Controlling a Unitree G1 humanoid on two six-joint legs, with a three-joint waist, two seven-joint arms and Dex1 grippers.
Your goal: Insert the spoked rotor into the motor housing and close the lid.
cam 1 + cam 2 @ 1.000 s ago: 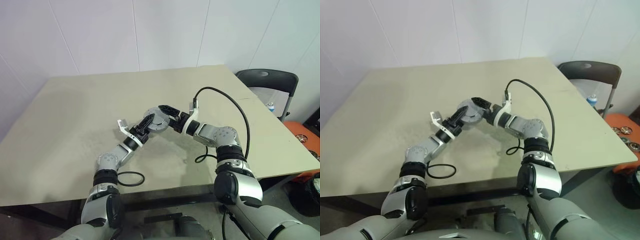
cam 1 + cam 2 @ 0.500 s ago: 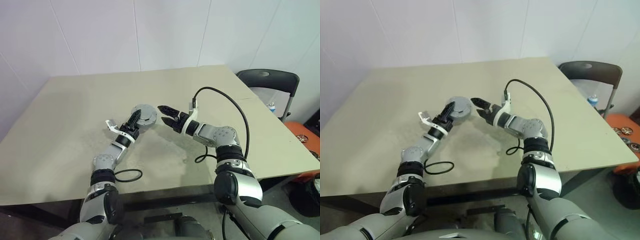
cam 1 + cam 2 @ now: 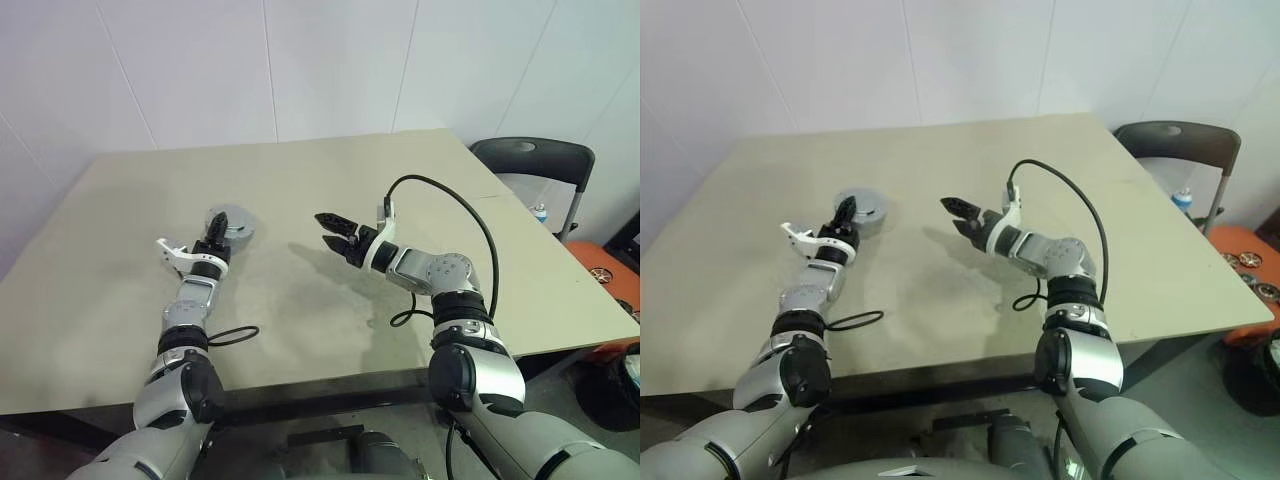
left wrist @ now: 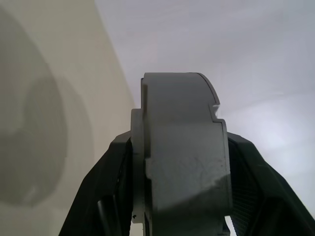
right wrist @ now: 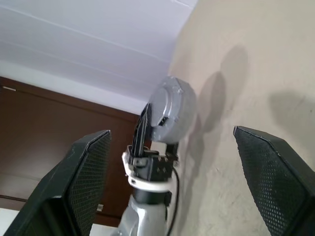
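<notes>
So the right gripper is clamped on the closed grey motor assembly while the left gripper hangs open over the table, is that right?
No, the sides are swapped. The left gripper is clamped on the closed grey motor housing, as the left wrist view shows, while the right gripper hangs open over the table, as both eye views show.

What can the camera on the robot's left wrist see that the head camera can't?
Left wrist view: the grey motor case edge-on, clamped between the left gripper's black fingers, with a notched rim. Left eye view: the right gripper open and holding nothing, a black cable, a chair. Both: the case, the tan table and white wall.
</notes>
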